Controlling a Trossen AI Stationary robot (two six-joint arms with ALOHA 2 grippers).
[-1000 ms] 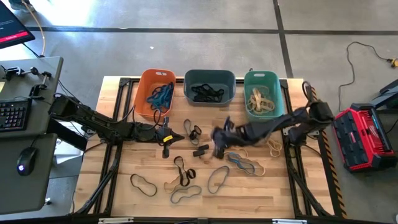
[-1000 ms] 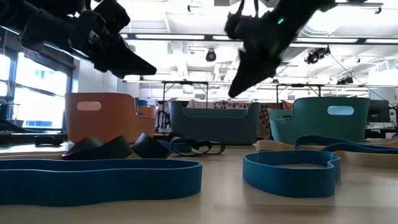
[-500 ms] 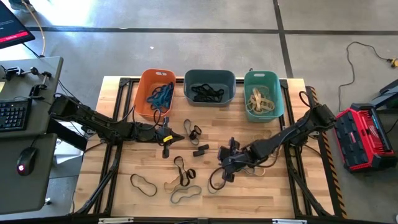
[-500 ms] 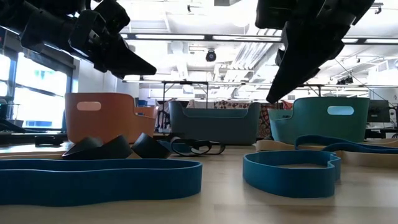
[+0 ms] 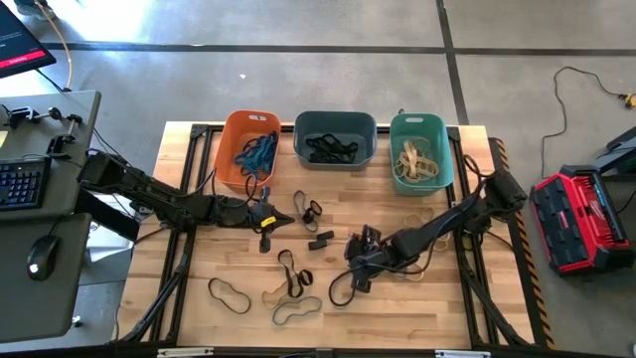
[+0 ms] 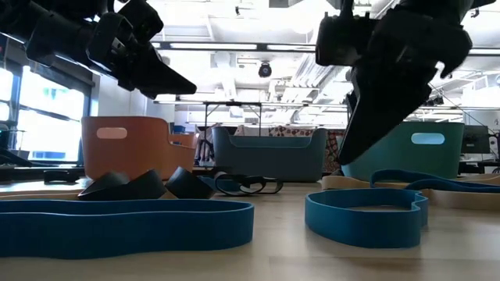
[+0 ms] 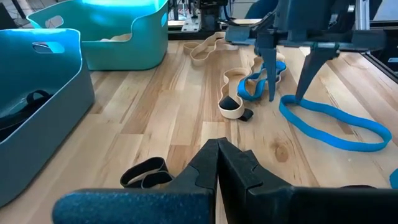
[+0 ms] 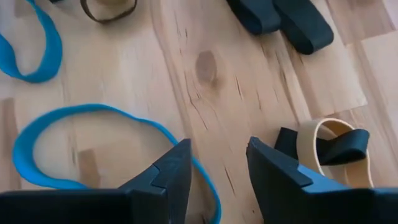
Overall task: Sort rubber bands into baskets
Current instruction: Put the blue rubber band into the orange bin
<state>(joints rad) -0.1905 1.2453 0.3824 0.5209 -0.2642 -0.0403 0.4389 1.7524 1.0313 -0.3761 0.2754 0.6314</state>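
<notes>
R gripper (image 8: 214, 165) hovers low over the table (image 5: 467, 308) w/ fingers apart, nothing held; blue rubber band (image 8: 37, 134) lies flat directly under its tips, edge passing betw. the fingers. Tan band (image 8: 329, 146) w/ black band (image 8: 339, 138) tangled in it lies just beside. R arm stretched low across the table toward centre. L gripper (image 7: 217, 163) shut, empty, near orange basket (image 5: 231, 149).

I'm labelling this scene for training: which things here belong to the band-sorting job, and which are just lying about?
Part of the job:
- rubber bands loose on the table
- orange basket, blue bands inside
- slate basket, dark bands inside
- teal basket, tan bands inside
- right end effector, open over a blue band

Just lying about:
- keyboard
- mouse
- red case
</notes>
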